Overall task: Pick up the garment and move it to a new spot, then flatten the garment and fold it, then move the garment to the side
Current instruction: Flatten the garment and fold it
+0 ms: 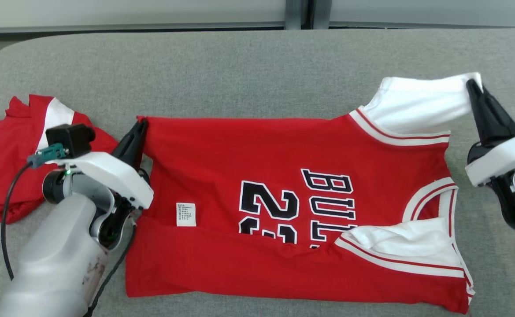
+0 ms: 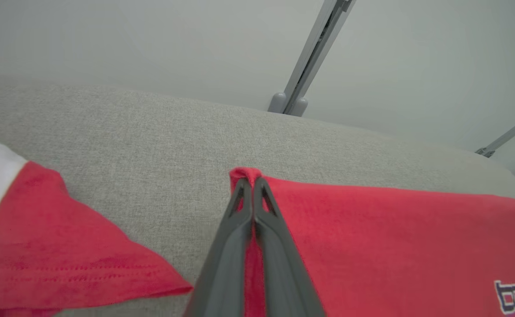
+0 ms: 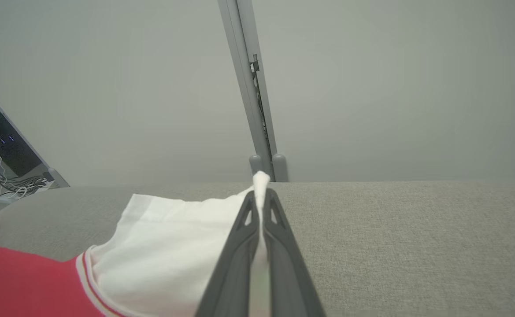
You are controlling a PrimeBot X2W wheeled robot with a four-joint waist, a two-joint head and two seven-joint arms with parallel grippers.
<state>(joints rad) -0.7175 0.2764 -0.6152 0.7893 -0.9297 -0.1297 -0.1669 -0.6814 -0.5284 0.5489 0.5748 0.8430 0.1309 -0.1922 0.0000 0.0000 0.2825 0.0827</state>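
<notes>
Partly folded red-and-white jersey (image 1: 283,145) lies spread.

White sleeve (image 3: 173,246) in right tool (image 3: 261,197)

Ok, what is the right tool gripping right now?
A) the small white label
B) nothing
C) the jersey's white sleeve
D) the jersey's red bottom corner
C: the right tool is shut on the edge of the white sleeve of the jersey; the left tool has the red corner.

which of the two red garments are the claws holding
The flat jersey with black numbers, pinched at both ends; the crumpled garment at left lies loose.
</notes>
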